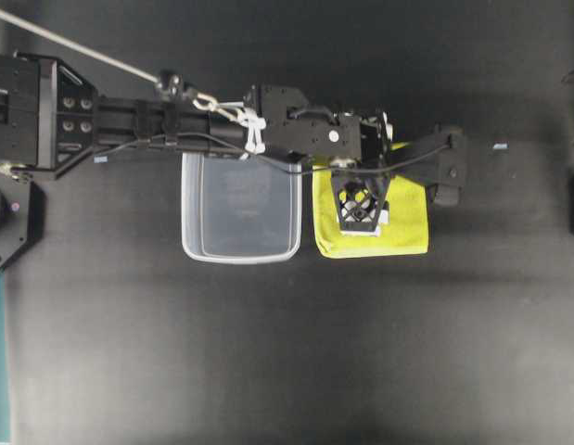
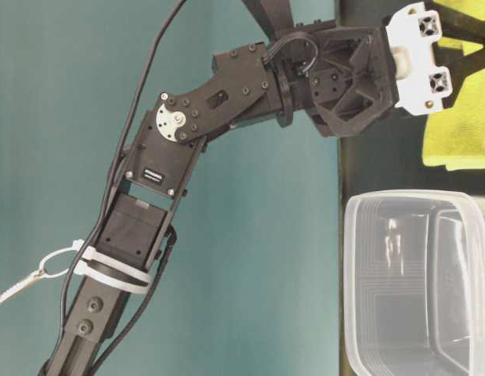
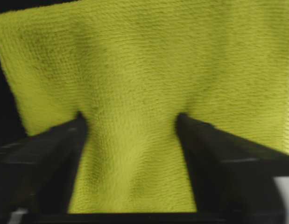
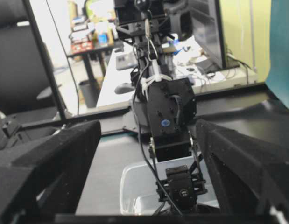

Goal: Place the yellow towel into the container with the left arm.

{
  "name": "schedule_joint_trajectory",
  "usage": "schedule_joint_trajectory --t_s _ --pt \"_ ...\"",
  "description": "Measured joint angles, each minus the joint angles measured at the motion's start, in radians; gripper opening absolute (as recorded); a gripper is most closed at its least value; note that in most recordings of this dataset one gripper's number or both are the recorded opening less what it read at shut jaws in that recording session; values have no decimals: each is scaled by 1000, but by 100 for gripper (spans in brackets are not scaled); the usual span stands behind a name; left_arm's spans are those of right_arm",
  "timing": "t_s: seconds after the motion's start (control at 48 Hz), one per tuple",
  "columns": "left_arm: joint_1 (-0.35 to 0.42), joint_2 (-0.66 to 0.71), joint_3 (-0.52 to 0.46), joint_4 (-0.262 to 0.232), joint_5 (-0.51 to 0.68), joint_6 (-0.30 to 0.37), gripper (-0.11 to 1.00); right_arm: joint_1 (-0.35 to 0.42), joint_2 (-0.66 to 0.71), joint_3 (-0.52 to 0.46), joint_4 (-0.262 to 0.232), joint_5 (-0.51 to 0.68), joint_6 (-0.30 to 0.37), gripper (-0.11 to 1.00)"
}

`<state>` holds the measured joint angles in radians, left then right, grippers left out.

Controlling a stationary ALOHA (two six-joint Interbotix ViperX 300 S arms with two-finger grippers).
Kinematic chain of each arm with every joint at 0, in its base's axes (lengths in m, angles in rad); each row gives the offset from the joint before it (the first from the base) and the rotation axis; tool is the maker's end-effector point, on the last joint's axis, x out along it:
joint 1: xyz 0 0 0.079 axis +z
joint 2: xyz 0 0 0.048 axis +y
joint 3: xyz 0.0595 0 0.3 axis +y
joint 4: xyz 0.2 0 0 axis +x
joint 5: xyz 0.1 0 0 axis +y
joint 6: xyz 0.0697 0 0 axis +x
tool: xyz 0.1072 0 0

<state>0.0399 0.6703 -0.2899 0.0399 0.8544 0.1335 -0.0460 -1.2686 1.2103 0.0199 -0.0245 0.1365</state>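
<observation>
The yellow towel (image 1: 402,222) lies flat on the black table (image 1: 268,352), just to the right of the container (image 1: 240,209) in the overhead view, their edges nearly touching.

What could go wrong: the cloth is folded in layers, so a pinch that catches only the top layer would probably let it unfold and trail as it rises. A hanging corner could then drag on the container's raised rim, or drape over it, leaving the towel half outside. The tub is light, clear plastic with nothing holding it down, so a dragging cloth or a low pass of the arm might also push it along the table. The towel is only slightly smaller than the tub, so a release that is off-centre would likely leave an edge riding up a wall.

The left gripper (image 3: 130,140) is down on the towel. In its wrist view the 2 fingers (image 3: 46,149) stand a moderate width apart, pressing into the pile, with a ridge of cloth gathered between them; the pinch looks only partly closed. The towel does not appear lifted.

The right gripper (image 4: 144,168) is held wide apart and empty, looking across at the left arm (image 4: 165,116) and the container.
</observation>
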Motion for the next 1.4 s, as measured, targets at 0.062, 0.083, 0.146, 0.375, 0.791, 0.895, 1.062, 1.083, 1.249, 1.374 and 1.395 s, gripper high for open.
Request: schedule_joint_trajectory --t_s 0.062,0.083,0.146,0.375,0.791,0.895,1.062,1.083,1.249,1.374,1.395 --pt "-6 -2 -3 0 12 6 44 0 2 0 0 -2 0 79" --pt "-9 -2 -5 2 14 8 39 0 0 2 0 -2 0 79" --pt "-20 -8 -11 0 15 9 21 0 0 2 0 0 0 79" --pt "-6 -61 -83 0 58 12 7 0 -12 2 0 3 2 79" --pt "-8 -397 -35 0 259 -8 7 0 -37 2 0 32 2 79" --pt "-6 -485 69 0 261 -9 7 2 -37 2 0 32 2 79" --pt "-5 -601 295 2 219 -12 7 0 -38 2 0 32 2 79" --pt "-3 -611 316 2 209 -12 7 2 -38 2 0 31 2 79" --pt "3 -696 497 2 118 -3 7 2 -34 8 0 29 2 79" --pt "5 -732 571 2 104 3 7 0 -32 9 0 31 2 79" --pt "5 -735 580 2 101 8 7 2 -32 9 0 29 2 79"
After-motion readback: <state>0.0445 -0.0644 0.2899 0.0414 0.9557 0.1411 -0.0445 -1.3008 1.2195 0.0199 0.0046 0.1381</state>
